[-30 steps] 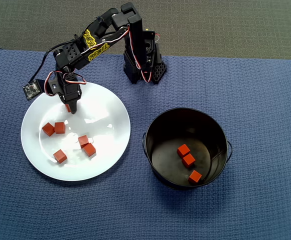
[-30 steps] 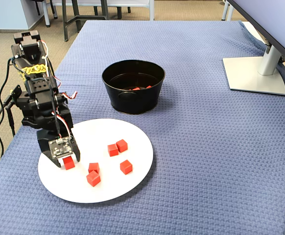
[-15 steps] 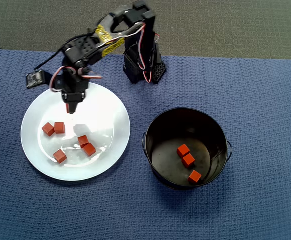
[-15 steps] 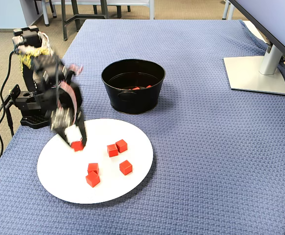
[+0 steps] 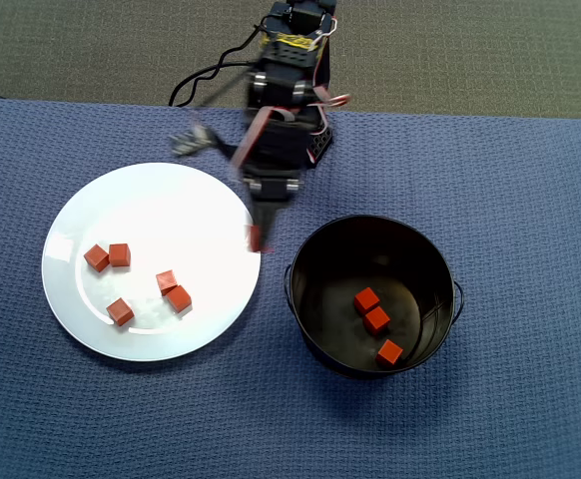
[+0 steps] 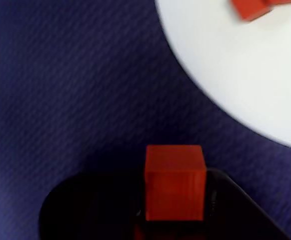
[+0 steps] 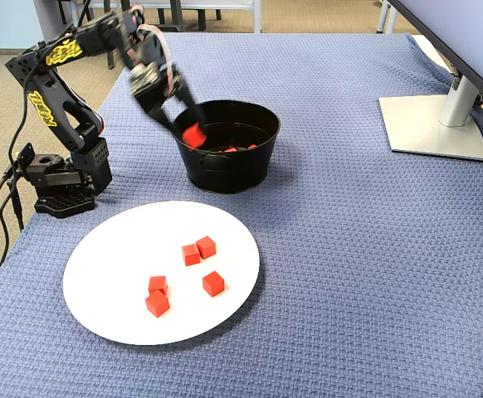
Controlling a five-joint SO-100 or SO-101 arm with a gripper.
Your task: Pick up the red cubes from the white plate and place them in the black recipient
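The gripper [image 5: 255,239] has swung off the white plate [image 5: 211,190] toward the black recipient [image 5: 315,249]; fingers clamped on one red cube [image 6: 175,181]; release comes next.

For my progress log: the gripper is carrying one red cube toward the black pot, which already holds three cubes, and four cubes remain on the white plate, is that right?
Nearly: five red cubes, not four, remain on the white plate, as the overhead view shows. The rest holds: the gripper carries one cube, and the black pot holds three.

office | monitor stand [image 7: 436,124] on table | chair legs [image 7: 125,25]
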